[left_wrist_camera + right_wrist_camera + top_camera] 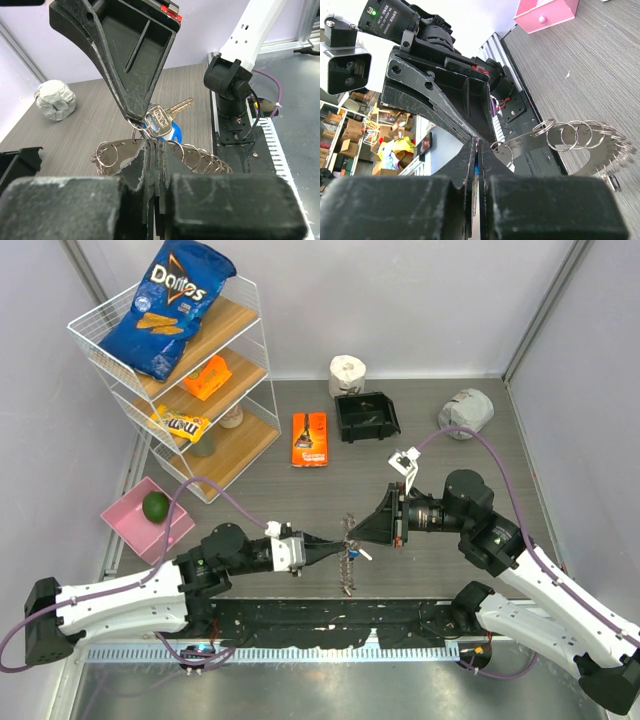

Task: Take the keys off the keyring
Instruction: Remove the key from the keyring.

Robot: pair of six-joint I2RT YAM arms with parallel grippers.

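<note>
our left pincer (pixel 150 147) sits closed on the keyring (pixel 200 156), holding it up off the table (pixel 75 145), we judge to brace it. to its right, the right pincer (pixel 136 116) is pinched shut on the small loop (pixel 140 125) bearing the keys (pixel 161 118), likely to work them free.

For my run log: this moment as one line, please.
left gripper: shut on keyring | right gripper: shut on keys | keys: not yet off
</note>
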